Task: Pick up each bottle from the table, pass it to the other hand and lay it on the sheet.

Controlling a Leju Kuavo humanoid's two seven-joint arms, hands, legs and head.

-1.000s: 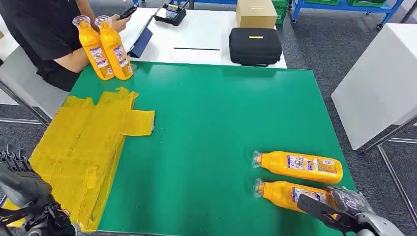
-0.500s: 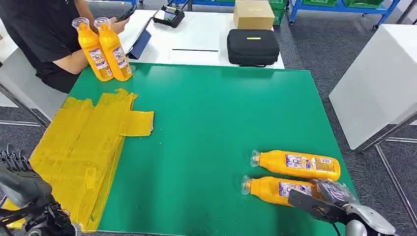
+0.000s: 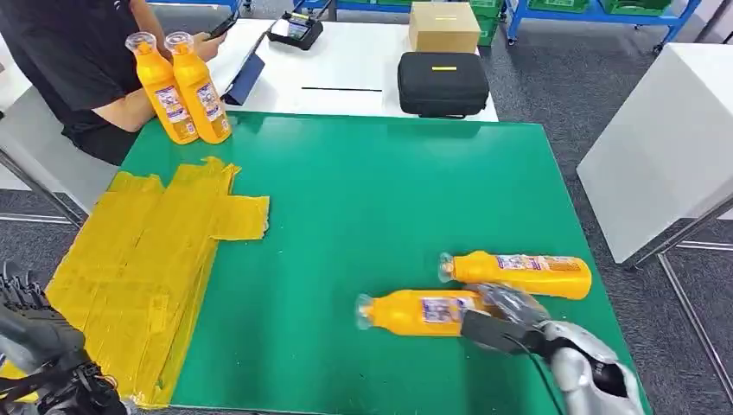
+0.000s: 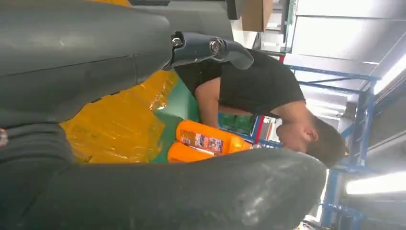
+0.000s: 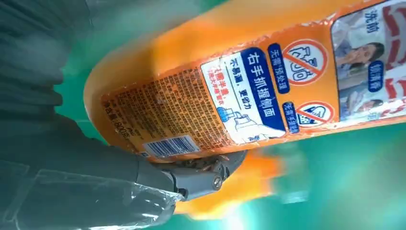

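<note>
My right hand (image 3: pixel 506 322) grips the base end of an orange bottle (image 3: pixel 415 311), lying on the green table (image 3: pixel 363 199) with its cap pointing left. In the right wrist view the bottle's label (image 5: pixel 239 91) runs across my right hand (image 5: pixel 72 158). A second orange bottle (image 3: pixel 519 273) lies on the table just behind it. Two more bottles (image 3: pixel 180 86) stand upright at the far left corner. The yellow sheet (image 3: pixel 147 259) covers the table's left side. My left hand (image 3: pixel 35 346) is raised beside the sheet's near left edge, fingers apart (image 4: pixel 57 96), holding nothing.
A person in a black shirt (image 3: pixel 69 60) sits at the far left, by the upright bottles. Behind the green table a white table carries a black case (image 3: pixel 442 82) and a cardboard box (image 3: pixel 444 26). Another white table (image 3: pixel 666 147) stands to the right.
My right hand has taken hold of the nearer bottle and slid it to the left, away from the table's right edge. The left hand has barely moved.
</note>
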